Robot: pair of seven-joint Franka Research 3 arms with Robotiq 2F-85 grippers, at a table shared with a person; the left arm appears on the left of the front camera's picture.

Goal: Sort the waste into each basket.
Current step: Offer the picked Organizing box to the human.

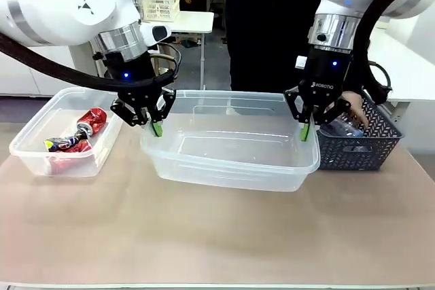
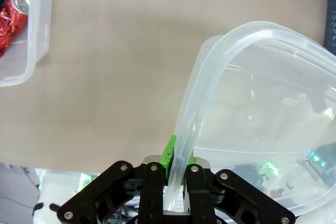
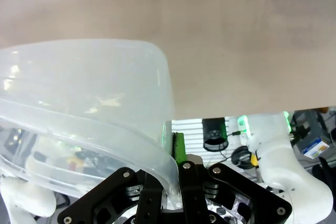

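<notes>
A large clear basket [image 1: 231, 168] is at the middle of the table. My left gripper [image 1: 157, 127] is shut on its left rim, and the left wrist view shows the green pads [image 2: 169, 153] pinching the rolled rim [image 2: 252, 30]. My right gripper [image 1: 306, 130] is shut on the right rim [image 3: 105, 77] of the same basket. Nothing lies inside it. A smaller clear basket [image 1: 27, 147] at the left holds crushed red cans [image 1: 88, 123], which also appear in the left wrist view [image 2: 13, 14]. Clear plastic bottles [image 1: 346, 128] lie in the dark lattice basket.
The dark grey-blue lattice basket [image 1: 367, 147] stands at the right, close behind my right gripper. A person's hand [image 1: 353, 103] reaches into it. The person stands at the far side. Bare tabletop [image 1: 217, 236] stretches along the front.
</notes>
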